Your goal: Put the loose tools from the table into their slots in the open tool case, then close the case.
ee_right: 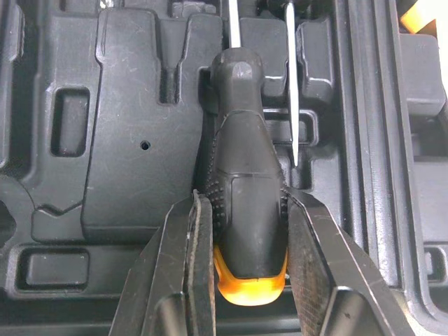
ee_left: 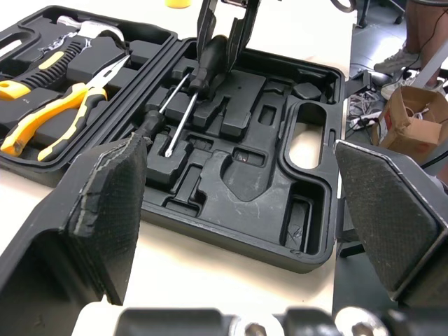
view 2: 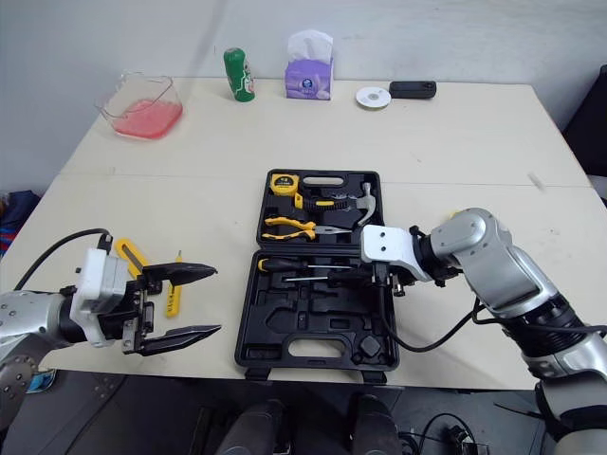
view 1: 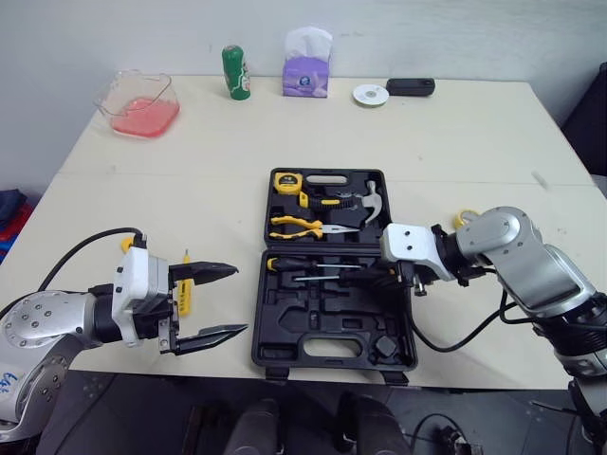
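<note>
A screwdriver [ee_right: 241, 140] is being seated in the open tool case [view 1: 322, 327] by the clamped right jaws, while a yellow tool [view 2: 174, 292] is being left outside the case, by the wide left jaws.

A pale beige table [view 1: 455, 142], with a seam running across it, stands against a plain whitish wall [view 1: 427, 38] at its far edge. Below the table's near edge lies dark grey floor [view 1: 114, 403], where an open cardboard box [ee_left: 413, 115] sits.
</note>
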You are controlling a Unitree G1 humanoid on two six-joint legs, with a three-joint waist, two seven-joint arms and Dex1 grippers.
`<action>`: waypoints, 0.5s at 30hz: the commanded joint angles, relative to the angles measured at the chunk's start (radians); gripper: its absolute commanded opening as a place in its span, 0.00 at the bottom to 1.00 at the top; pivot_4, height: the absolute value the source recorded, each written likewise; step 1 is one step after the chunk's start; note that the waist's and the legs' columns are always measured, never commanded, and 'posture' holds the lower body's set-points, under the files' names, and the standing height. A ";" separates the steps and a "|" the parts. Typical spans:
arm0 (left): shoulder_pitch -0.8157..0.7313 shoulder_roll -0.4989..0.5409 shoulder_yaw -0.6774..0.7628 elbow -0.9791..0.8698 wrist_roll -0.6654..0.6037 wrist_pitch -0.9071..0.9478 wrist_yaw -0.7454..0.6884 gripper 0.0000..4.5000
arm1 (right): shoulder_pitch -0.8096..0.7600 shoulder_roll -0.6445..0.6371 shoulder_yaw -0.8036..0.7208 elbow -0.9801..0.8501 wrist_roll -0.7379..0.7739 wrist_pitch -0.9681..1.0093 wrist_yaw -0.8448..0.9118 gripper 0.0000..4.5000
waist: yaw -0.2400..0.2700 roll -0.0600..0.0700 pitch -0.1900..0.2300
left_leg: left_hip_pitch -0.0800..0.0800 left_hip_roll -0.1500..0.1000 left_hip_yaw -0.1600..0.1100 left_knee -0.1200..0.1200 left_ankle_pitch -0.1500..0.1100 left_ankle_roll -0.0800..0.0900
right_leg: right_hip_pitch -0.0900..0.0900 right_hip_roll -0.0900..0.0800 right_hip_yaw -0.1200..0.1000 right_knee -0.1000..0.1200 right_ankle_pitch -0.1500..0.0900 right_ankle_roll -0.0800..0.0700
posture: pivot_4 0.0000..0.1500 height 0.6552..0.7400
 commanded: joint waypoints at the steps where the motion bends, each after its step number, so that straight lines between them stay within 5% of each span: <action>1: 0.014 0.005 0.029 -0.027 -0.037 0.027 0.017 1.00 | -0.010 -0.037 -0.043 -0.012 0.018 -0.050 0.051 0.70 | 0.000 0.000 0.000 | 0.000 0.000 0.000 0.000 0.000 0.000 | 0.000 0.000 0.000 0.000 0.000 0.000 | 1.00 1.00; 7: 0.005 0.009 0.025 -0.012 -0.035 0.026 0.008 1.00 | -0.058 -0.083 -0.122 0.044 0.085 -0.059 0.121 0.70 | 0.000 0.000 0.000 | 0.000 0.000 0.000 0.000 0.000 0.000 | 0.000 0.000 0.000 0.000 0.000 0.000 | 1.00 1.00; 15: -0.028 0.001 0.001 0.005 -0.017 0.010 0.009 1.00 | 0.103 0.078 -0.360 0.086 0.339 -0.171 0.101 0.70 | 0.001 -0.002 -0.001 | 0.000 0.000 0.000 0.001 0.000 0.000 | 0.000 0.000 0.000 0.000 0.000 0.000 | 1.00 1.00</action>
